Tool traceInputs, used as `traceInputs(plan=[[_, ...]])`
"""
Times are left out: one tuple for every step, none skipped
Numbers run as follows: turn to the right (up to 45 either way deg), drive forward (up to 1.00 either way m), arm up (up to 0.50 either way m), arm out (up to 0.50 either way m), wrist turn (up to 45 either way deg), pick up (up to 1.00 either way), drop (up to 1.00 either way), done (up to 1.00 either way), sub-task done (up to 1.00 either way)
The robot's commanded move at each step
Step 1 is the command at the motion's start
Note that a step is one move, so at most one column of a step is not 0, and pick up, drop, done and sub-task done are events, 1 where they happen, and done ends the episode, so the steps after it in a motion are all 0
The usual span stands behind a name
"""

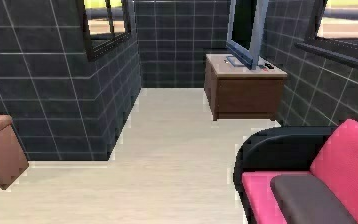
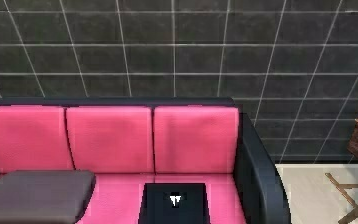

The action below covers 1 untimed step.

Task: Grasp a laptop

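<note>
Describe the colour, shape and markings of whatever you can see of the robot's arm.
A black, square-edged block rises from the bottom edge, over the pink sofa, bearing small white marks. Whether it is the arm or a laptop lying there cannot be told.

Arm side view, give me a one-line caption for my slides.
A pink sofa against a dark tiled wall, with a grey cushion and a dark flat laptop-like slab on its seat.
</note>
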Motion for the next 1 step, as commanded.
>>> traceInputs(plan=[[0.0,0.00,0.42,0.00,0.0,0.00,0.00,0.00,0.00]])
